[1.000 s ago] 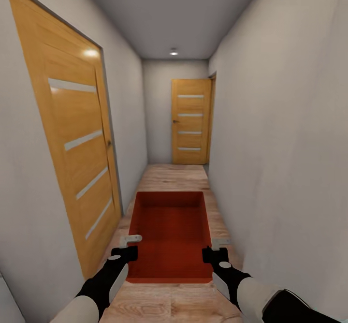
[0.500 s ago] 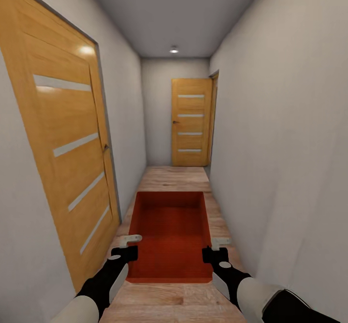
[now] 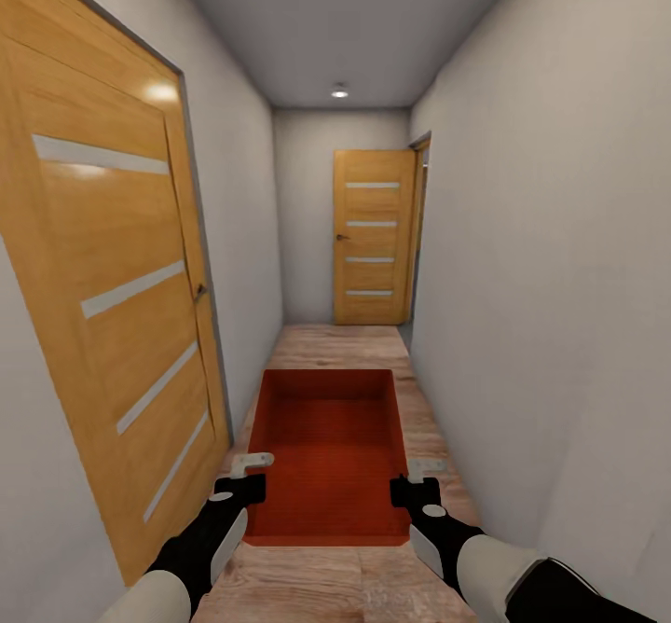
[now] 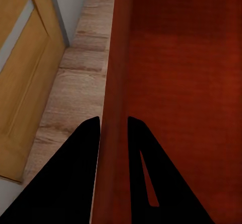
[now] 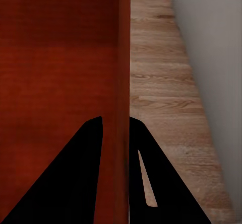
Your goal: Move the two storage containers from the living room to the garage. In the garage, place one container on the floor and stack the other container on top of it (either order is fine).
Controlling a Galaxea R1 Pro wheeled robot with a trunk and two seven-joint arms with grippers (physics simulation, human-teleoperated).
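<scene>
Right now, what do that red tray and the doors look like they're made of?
The storage container looks like matte orange-red plastic: thin walls, with a fine ribbed texture on its base. The near door and far door look like honey-toned wood veneer with a satin sheen and pale inset strips, possibly frosted glass. As simulator renders, these are only impressions.

grey walls (image 3: 559, 231), plank floor (image 3: 335, 348), slatted doors (image 3: 373, 236)

The near door (image 3: 102, 306) ran off the left and top edges of the head view. The storage container (image 3: 328, 455) hid the wood floor (image 3: 340, 348) under it, and whether it was one tray or two nested could not be told. In both wrist views its wall (image 4: 115, 108) was cut by the frame edges
</scene>
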